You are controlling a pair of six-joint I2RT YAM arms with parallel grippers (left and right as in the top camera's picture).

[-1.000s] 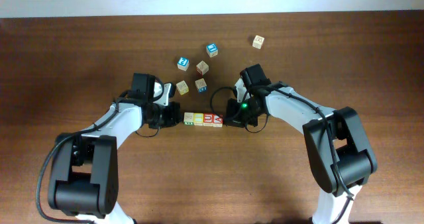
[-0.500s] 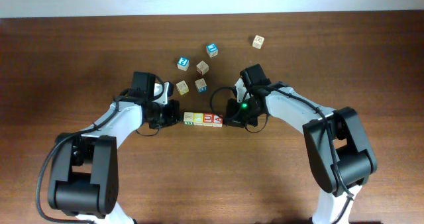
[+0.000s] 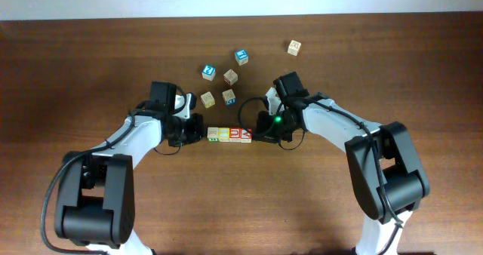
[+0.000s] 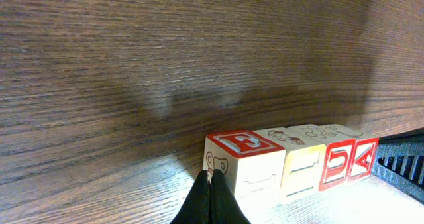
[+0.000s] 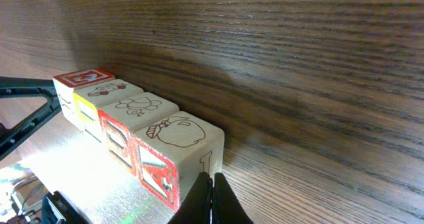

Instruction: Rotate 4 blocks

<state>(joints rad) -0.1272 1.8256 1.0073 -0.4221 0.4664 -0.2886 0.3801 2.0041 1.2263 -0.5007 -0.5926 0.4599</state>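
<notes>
Four pale-wood blocks lie side by side in a straight row at the table's middle: a green-faced one [image 3: 214,136], a yellow-faced one [image 3: 226,136] and two red-faced ones [image 3: 236,135] [image 3: 246,135]. My left gripper [image 3: 203,132] is shut, its tips [image 4: 212,184] against the row's left end block [image 4: 245,164]. At the opposite end my right gripper [image 3: 256,135] is also shut, its tips [image 5: 212,186] touching the block with a numeral 1 on its side [image 5: 179,144]. Neither gripper holds anything.
Several loose cubes lie behind the row: two blue-faced ones [image 3: 208,72] [image 3: 241,56], three plainer ones [image 3: 231,77] [image 3: 229,97] [image 3: 207,99], and one farther right [image 3: 294,47]. The dark wood table [image 3: 241,202] reaches well toward the near edge.
The row of blocks has slid a little to the left, with my right gripper following it. My left gripper has hardly shifted.
</notes>
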